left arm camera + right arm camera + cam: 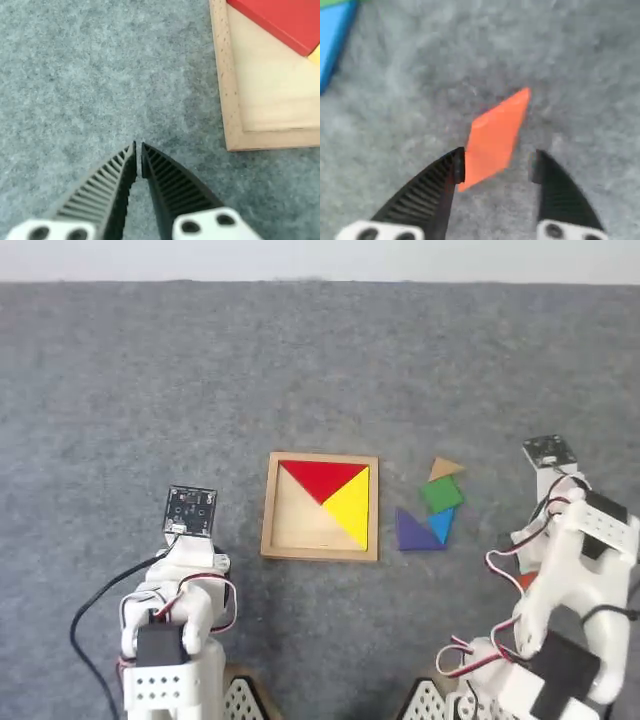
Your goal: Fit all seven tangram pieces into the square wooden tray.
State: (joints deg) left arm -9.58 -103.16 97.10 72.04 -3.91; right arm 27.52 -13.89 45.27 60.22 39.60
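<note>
Open right gripper (496,161) around orange parallelogram (496,131) on grey surface (150,370), closed left gripper (138,149) near wooden tray (268,510), red triangle (322,478) and yellow triangle (352,510) inside

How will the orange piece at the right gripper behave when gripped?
The orange piece looks flat and rigid, so it probably won't bend or roll. Its thin edges may slip from the right gripper, and the fuzzy mat likely resists sliding.
</note>
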